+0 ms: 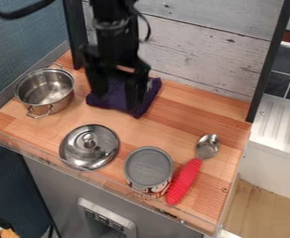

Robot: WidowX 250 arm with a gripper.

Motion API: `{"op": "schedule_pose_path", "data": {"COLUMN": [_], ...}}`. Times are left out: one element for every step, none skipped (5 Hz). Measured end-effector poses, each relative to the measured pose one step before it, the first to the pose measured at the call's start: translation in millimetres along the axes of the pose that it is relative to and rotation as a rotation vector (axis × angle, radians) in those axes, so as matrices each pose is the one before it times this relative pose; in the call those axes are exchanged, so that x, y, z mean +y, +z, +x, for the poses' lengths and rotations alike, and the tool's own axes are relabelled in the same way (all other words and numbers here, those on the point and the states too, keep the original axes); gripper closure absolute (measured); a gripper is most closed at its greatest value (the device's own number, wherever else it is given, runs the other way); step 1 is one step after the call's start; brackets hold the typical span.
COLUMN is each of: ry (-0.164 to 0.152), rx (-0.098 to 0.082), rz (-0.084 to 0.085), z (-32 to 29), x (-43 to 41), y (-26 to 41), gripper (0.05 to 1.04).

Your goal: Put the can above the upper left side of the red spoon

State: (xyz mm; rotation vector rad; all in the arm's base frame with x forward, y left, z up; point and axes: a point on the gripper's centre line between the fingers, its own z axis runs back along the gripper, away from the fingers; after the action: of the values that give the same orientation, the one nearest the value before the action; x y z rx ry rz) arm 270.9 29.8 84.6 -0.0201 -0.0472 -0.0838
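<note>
— Log the gripper point(116, 100).
— Hanging over the purple cloth point(148, 96), spread wide, holding nothing.
— Note the can point(148, 166).
— Standing upright near the front of the counter point(208, 202), between lid point(87, 148) and red spoon point(185, 180), just beside the handle.

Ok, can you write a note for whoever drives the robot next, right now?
Claw: open, by the purple cloth at the back.
Can: standing near the front edge, left of the red spoon, beside its handle.
Done: nothing placed; the can isn't at its spot yet.
To do: grab the can and set it above the spoon's upper left side.
</note>
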Motion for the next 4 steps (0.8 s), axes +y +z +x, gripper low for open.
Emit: {"op": "schedule_pose_path", "data": {"ry": [-0.0373, -0.0253, -0.0409, -0.0179], "rx": [0.0529, 0.0353, 0.0066, 0.0253], "rz": [-0.0282, 0.0138, 0.0214, 0.0081], "z": [-40.08, -22.55, -4.73, -0.64], "x": [-27.32, -21.39, -12.22, -6.98], "y": [-12.57, -24.02, -10.42, -12.05], "gripper": [0.083, 0.083, 0.083, 0.083]}}
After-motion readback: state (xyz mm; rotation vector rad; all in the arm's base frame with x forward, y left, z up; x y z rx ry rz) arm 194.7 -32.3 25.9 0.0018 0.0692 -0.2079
